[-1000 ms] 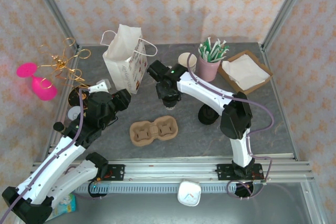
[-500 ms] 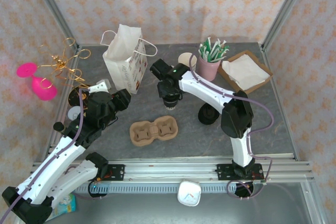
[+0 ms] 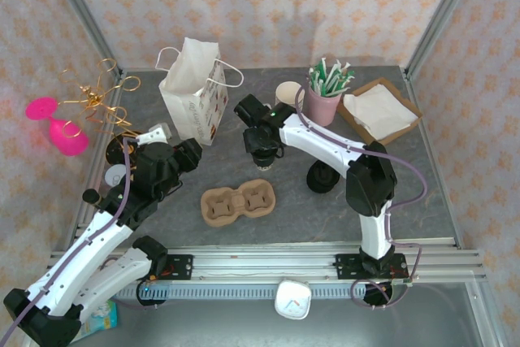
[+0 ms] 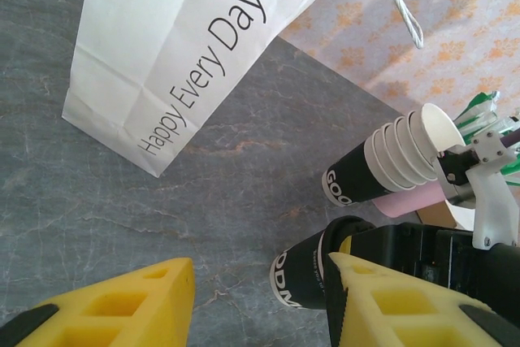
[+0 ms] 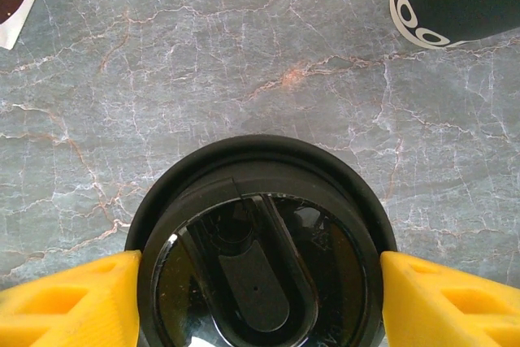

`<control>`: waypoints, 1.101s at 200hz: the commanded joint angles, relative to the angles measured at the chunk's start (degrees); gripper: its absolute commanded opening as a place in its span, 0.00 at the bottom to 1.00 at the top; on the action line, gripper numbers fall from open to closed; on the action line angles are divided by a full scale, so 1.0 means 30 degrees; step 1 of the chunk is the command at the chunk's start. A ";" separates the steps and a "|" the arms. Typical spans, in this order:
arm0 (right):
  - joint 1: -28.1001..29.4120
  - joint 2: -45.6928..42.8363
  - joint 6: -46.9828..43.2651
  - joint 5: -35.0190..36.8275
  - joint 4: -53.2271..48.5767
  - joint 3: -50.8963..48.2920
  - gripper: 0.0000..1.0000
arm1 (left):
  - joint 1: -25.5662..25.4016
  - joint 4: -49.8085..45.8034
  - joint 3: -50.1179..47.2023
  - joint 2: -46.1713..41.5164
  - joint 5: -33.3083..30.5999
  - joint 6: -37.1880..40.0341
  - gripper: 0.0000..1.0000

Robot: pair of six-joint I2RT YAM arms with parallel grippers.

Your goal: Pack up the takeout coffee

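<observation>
The right gripper [image 3: 264,144] is clamped on the coffee cup [image 4: 299,279], which is on the table [image 3: 422,176] near the paper bag [image 3: 193,95].
The right wrist camera looks down on the black lid [image 5: 260,233], with the cup's body hidden. The left wrist camera shows the cup's side. The left gripper [image 3: 185,154] has its fingers apart.

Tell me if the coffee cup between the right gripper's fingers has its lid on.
Lid on: a black lid with a sip tab caps the cup, seen from the right wrist.
</observation>
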 commanded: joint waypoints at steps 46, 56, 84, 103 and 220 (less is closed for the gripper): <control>0.0056 0.0538 0.0558 0.0824 -0.1838 -0.0380 0.76 | 0.0197 -0.0150 -0.0135 -0.0265 -0.0183 0.0375 0.47; 0.0057 0.0342 0.0553 0.0748 -0.1595 -0.0495 0.76 | 0.0196 -0.0159 -0.0104 -0.0274 -0.0187 0.0403 0.47; 0.0042 0.0495 0.0550 0.1074 -0.1867 -0.0144 0.79 | 0.0196 -0.0173 -0.0089 -0.0333 -0.0138 0.0404 0.47; 0.0056 0.0526 0.0535 0.0810 -0.1634 -0.0275 0.77 | 0.0191 -0.0181 -0.0150 -0.0392 -0.0148 0.0398 0.47; 0.0203 0.0646 0.0364 0.1224 -0.1313 -0.1166 0.73 | 0.0189 -0.0104 0.0030 -0.0421 0.0247 0.0433 0.47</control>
